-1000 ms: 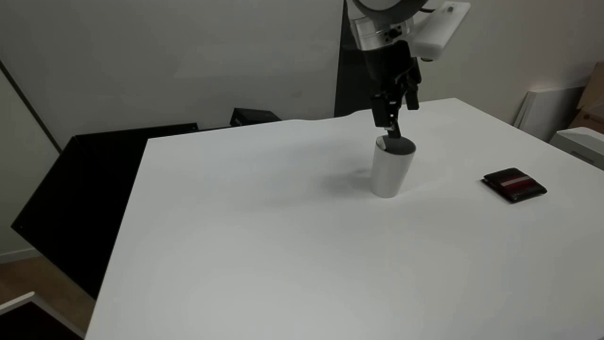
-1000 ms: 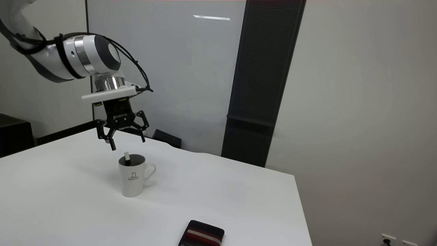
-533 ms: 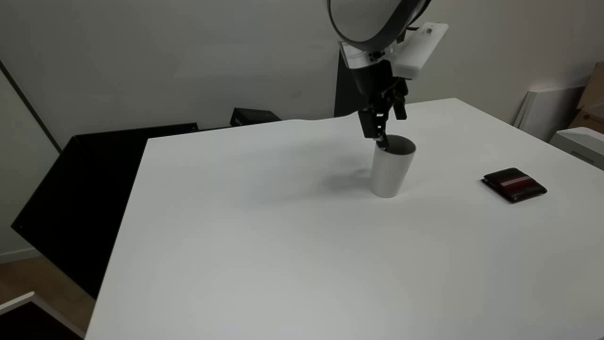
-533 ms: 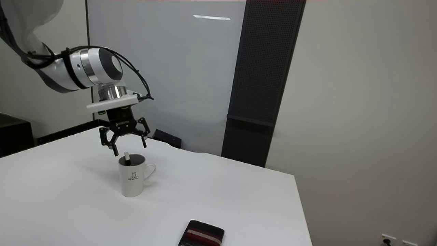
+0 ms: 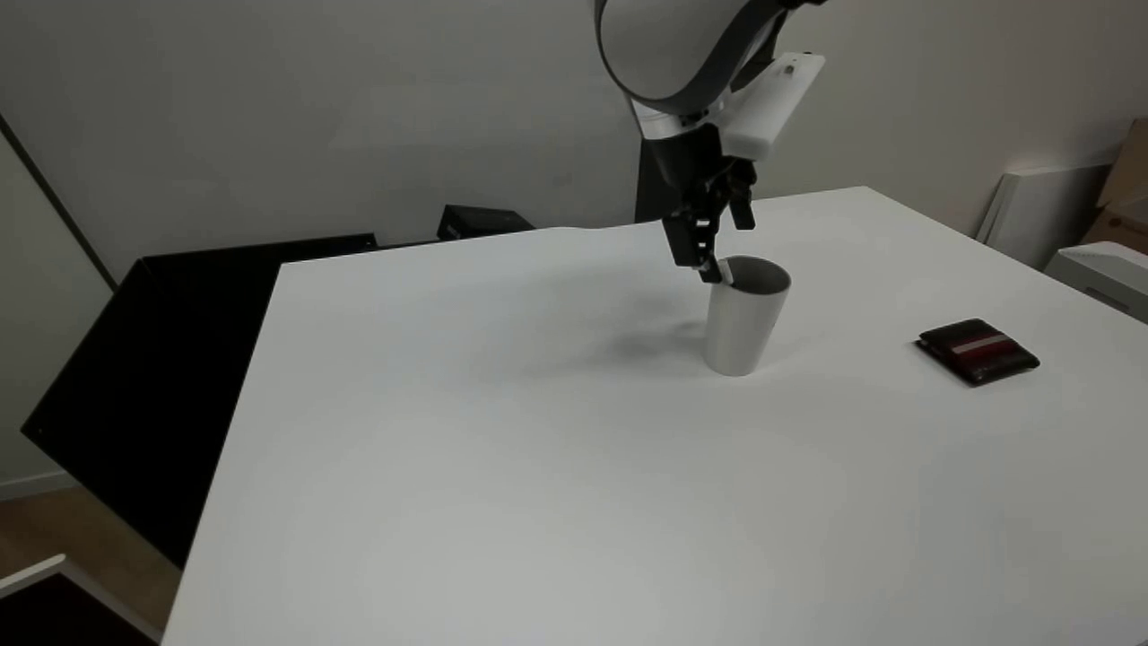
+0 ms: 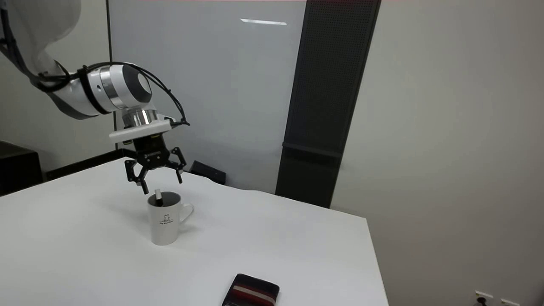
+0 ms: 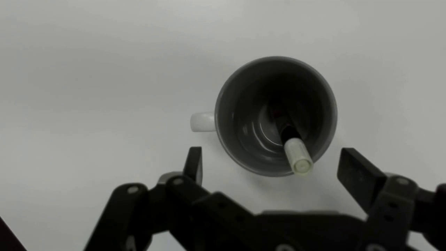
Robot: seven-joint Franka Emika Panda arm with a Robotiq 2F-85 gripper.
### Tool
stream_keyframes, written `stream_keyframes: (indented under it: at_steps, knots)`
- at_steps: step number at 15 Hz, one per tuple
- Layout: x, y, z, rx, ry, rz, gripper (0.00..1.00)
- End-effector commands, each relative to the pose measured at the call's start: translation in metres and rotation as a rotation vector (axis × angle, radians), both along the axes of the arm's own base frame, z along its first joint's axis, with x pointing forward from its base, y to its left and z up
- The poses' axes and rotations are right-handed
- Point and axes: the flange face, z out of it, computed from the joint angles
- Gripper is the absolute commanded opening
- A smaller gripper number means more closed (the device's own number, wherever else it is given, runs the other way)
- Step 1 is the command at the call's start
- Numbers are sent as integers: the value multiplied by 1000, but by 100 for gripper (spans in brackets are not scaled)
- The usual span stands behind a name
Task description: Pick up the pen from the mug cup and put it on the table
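The mug cup [image 6: 163, 229] stands upright on the white table [image 6: 297, 238], in both exterior views [image 5: 742, 327]. The wrist view looks down into the mug [image 7: 237, 90], with its handle to the left. The pen [image 7: 296, 153] leans inside it, with its whitish end above the rim and its dark body with a reddish part down in the mug. The whitish end also shows in both exterior views [image 6: 158, 197] [image 5: 726, 272]. My gripper [image 6: 162, 186] is open and empty just above the mug. In the wrist view its fingers [image 7: 271, 157] stand wide apart on either side of the pen's top.
A dark wallet with red and light stripes [image 5: 978, 350] lies flat on the table, also in an exterior view [image 6: 250, 291]. A dark red corner [image 7: 8, 237] shows at the wrist view's lower left. Black furniture [image 5: 134, 386] stands beyond the table edge.
My open gripper has come down closer to the mug, mostly in the first half second, and shifted left in an exterior view. The mug, pen and wallet have not moved.
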Motion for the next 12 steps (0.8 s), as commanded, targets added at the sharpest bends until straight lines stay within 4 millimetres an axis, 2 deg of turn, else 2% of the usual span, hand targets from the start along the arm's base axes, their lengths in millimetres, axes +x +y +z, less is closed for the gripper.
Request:
stream_keyframes:
  at_steps: [1, 7, 8, 9, 12]
  knots:
    - [8, 2, 4, -22, -8, -31, 100]
    - [8, 1, 7, -19, -5, -38, 100]
    - [8, 1, 7, -15, -2, -41, 75]
    - [7, 2, 6, -11, 1, -43, 75]
    - [6, -1, 3, 5, 10, -61, 54]
